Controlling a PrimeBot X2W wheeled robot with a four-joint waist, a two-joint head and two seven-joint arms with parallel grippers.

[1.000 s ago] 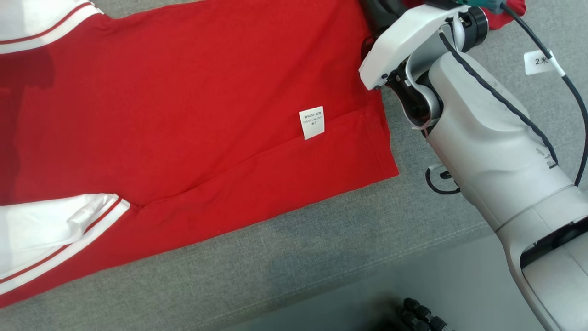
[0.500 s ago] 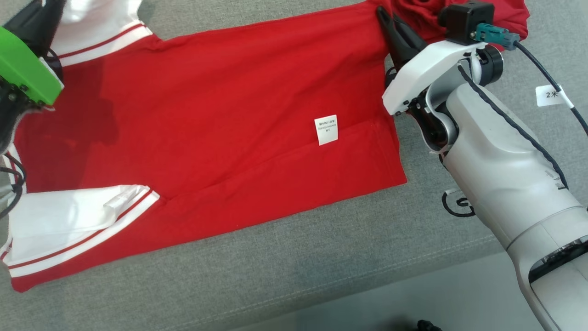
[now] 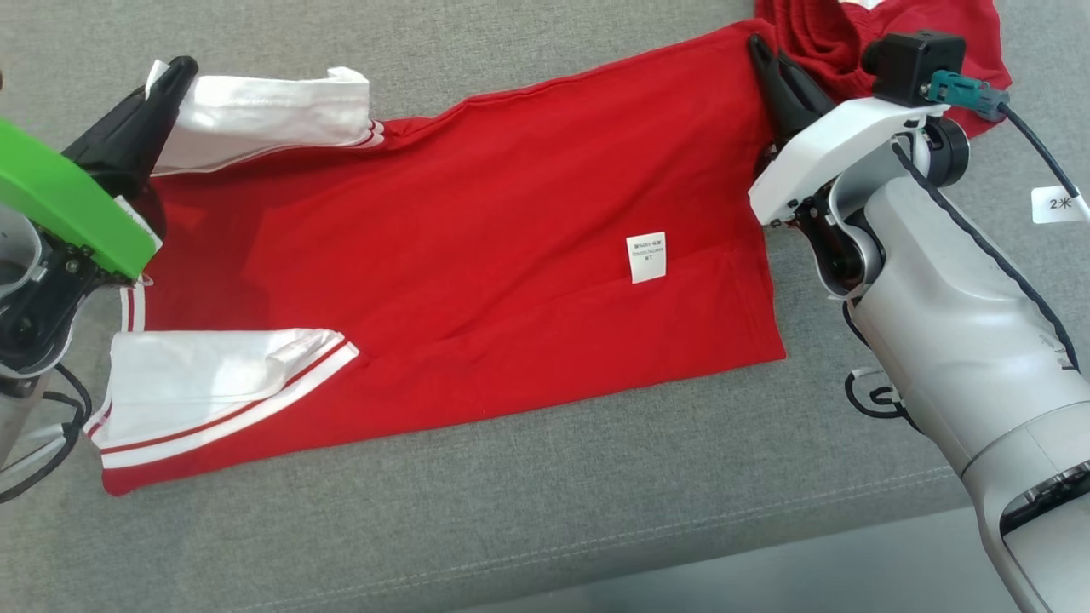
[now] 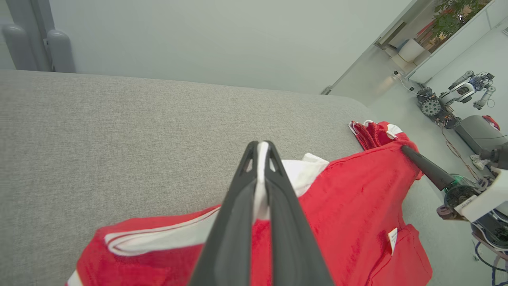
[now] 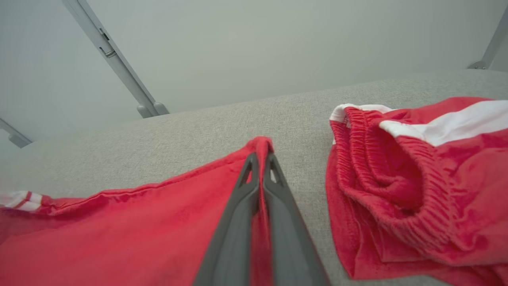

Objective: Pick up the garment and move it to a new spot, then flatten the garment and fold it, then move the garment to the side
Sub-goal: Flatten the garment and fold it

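Red garment (image 3: 477, 255) laid flat, white sleeve (image 3: 264, 106) clamped in left gripper (image 4: 260, 145), hem corner (image 5: 260, 143) clamped in right gripper (image 5: 260, 155) (second red garment (image 5: 416, 178) just beside its fingers (image 5: 282, 222)).

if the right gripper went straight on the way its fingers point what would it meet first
Past the red shirt hem it pinches, the right gripper faces bare grey cushion; the bunched red cloth lies off to one side. The way looks free, though depth is unclear.
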